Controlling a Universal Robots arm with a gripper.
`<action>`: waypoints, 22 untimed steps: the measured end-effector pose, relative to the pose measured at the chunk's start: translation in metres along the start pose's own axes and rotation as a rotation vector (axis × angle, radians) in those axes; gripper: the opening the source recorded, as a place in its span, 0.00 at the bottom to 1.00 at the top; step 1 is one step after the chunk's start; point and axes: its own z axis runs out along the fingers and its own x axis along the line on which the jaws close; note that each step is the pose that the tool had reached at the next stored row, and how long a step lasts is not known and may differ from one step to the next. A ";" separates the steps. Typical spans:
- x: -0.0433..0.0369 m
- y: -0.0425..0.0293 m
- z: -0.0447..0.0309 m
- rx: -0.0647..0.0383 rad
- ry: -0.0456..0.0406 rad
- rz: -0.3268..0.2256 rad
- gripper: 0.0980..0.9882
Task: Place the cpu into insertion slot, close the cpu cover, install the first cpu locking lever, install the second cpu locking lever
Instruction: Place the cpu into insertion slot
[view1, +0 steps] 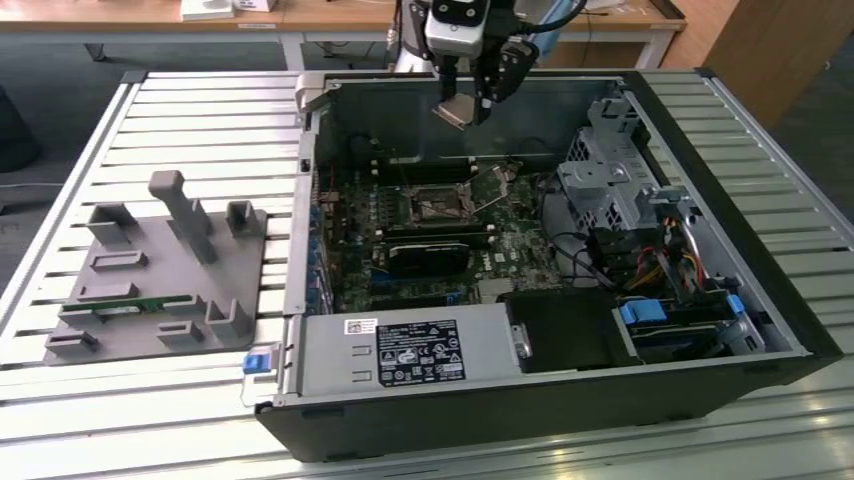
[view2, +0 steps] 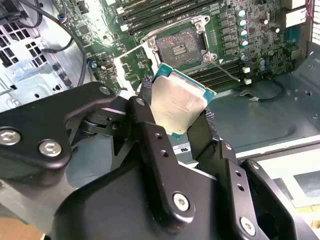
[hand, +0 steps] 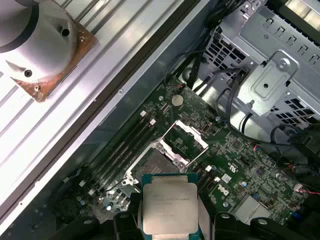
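Pincer (view2: 175, 110) is clamped on two opposite edges of the cpu (hand: 169, 207), holding it in the air well above the insertion slot (hand: 152, 165). The cpu cover (hand: 189, 141) stands raised just beside the slot. The chip looks angled to the slot, so I judge that lowering it unsquared could seat a corner crooked, damage the contacts or snag the cover. The edge grip could also slip.

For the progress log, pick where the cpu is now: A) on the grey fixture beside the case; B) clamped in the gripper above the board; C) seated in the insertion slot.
B: the gripper is shut on the cpu, and the insertion slot lies bare, its cpu cover open.
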 end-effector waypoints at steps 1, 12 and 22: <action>0.0000 0.0000 0.0001 0.000 -0.0003 0.003 0.49; 0.0000 -0.0001 0.0008 -0.001 -0.0033 0.037 0.49; 0.0002 -0.0004 0.0016 -0.002 -0.0071 0.080 0.49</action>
